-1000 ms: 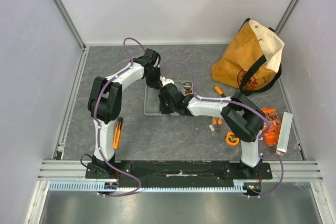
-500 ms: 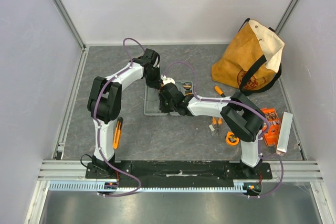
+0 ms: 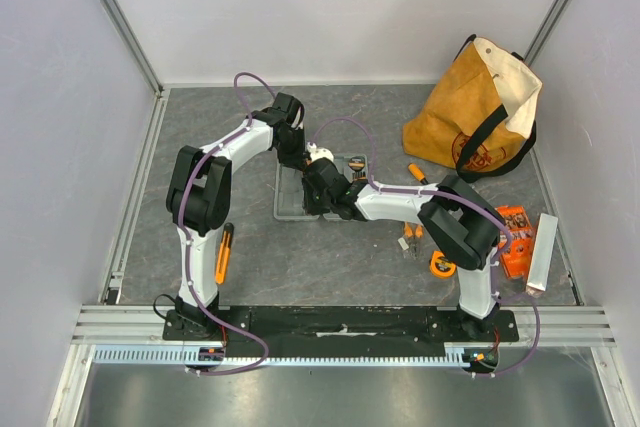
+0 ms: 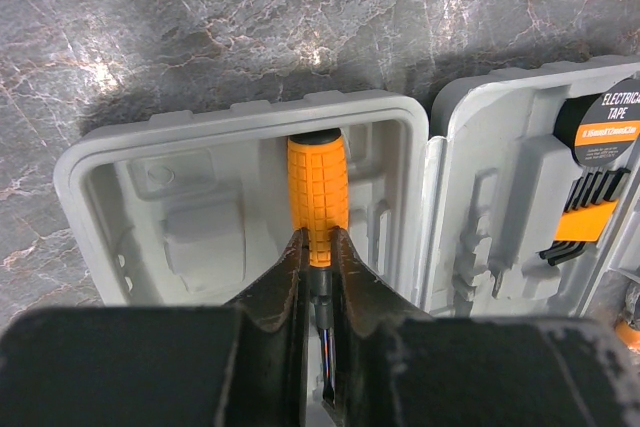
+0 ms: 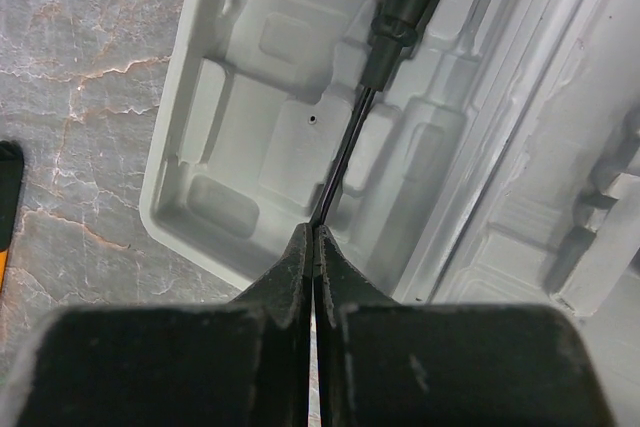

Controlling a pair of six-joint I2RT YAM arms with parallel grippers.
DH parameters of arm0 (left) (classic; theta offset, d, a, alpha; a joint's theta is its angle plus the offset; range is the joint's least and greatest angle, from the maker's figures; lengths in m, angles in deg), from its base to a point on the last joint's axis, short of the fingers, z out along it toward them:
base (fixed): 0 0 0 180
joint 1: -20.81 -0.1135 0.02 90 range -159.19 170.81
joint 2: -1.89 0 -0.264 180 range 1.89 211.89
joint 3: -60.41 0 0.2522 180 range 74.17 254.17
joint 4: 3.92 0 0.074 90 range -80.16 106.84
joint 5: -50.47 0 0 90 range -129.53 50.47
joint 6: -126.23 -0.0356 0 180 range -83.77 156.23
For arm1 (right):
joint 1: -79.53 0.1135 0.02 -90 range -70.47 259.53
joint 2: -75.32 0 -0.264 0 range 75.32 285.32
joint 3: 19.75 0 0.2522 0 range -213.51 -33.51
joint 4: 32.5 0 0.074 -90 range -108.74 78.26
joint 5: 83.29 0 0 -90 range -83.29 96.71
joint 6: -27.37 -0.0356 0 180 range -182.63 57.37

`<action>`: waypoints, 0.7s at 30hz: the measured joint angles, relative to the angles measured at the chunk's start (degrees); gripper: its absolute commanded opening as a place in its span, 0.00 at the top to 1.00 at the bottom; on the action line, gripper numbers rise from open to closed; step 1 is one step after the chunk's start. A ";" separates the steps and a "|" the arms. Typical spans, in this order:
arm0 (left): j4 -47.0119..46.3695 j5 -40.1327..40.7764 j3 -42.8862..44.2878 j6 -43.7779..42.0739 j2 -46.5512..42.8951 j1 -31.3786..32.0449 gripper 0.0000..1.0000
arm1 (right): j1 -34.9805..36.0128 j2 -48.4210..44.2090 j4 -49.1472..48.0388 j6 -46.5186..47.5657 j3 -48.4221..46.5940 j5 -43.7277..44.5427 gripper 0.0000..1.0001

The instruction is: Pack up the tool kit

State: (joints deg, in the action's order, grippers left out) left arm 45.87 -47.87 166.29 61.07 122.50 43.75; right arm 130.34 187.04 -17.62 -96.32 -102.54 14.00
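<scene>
The tool kit's grey case (image 3: 290,209) lies open on the table's middle, moulded slots up. In the left wrist view my left gripper (image 4: 318,239) is shut on the lower end of an orange screwdriver handle (image 4: 317,182), which lies in a slot of the case's left half (image 4: 200,217). In the right wrist view my right gripper (image 5: 315,231) is shut on the tip of the same screwdriver's black shaft (image 5: 343,162) over the case (image 5: 250,97). Both grippers meet over the case in the top view, left (image 3: 297,157) and right (image 3: 313,195).
The case's other half (image 4: 500,197) holds electrical tape (image 4: 612,112) and hex keys (image 4: 585,202). A tan bag (image 3: 480,112) stands back right. An orange knife (image 3: 223,252) lies left. Pliers (image 3: 410,237), a tape measure (image 3: 441,265), an orange bit box (image 3: 515,232) and a silver bar (image 3: 541,252) lie right.
My right gripper has edged slightly left and away over the case. The left arm has barely moved.
</scene>
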 measured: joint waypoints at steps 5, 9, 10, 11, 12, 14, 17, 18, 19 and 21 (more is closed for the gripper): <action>-0.39 -0.50 -0.48 0.07 -0.02 -0.17 0.98 | 0.00 0.98 -0.22 -1.55 0.00 0.11 1.00; -0.68 -1.03 -0.85 0.09 -0.13 -0.42 0.98 | 0.00 1.05 -0.28 -2.97 0.04 0.26 1.00; -0.83 -1.05 -0.98 0.11 -0.20 -0.42 0.98 | 0.00 1.07 -0.33 -3.28 0.09 0.24 1.00; -0.90 -1.05 -1.05 0.11 -0.24 -0.42 0.98 | 0.00 1.07 -0.46 -3.50 0.15 0.26 1.00; -0.92 -1.05 -1.07 0.11 -0.26 -0.42 0.98 | 0.00 1.05 -0.50 -3.76 0.15 0.26 1.00; -0.94 -1.03 -1.07 0.11 -0.33 -0.42 0.94 | 0.00 0.98 -0.48 -4.04 0.15 0.39 1.00; -0.61 -1.01 -0.70 0.09 -0.35 -0.48 0.85 | 0.00 0.83 0.28 -3.98 -0.35 0.74 0.90; -0.31 -0.94 -0.39 0.09 -0.35 -0.50 0.82 | 0.02 0.83 1.01 -3.87 -0.79 0.76 0.85; 0.15 -0.85 -0.04 0.09 -0.31 -0.50 0.80 | 0.04 0.83 1.90 -3.78 -1.33 0.87 0.80; 1.92 -0.70 0.87 0.00 -0.17 -0.61 0.74 | 0.04 0.83 4.76 -3.43 -3.17 1.79 0.71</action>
State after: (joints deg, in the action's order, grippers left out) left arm 47.80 -48.57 167.16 61.07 122.33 43.13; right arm 130.38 187.87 -12.85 -99.75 -105.71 15.80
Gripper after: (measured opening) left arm 0.191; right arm 0.174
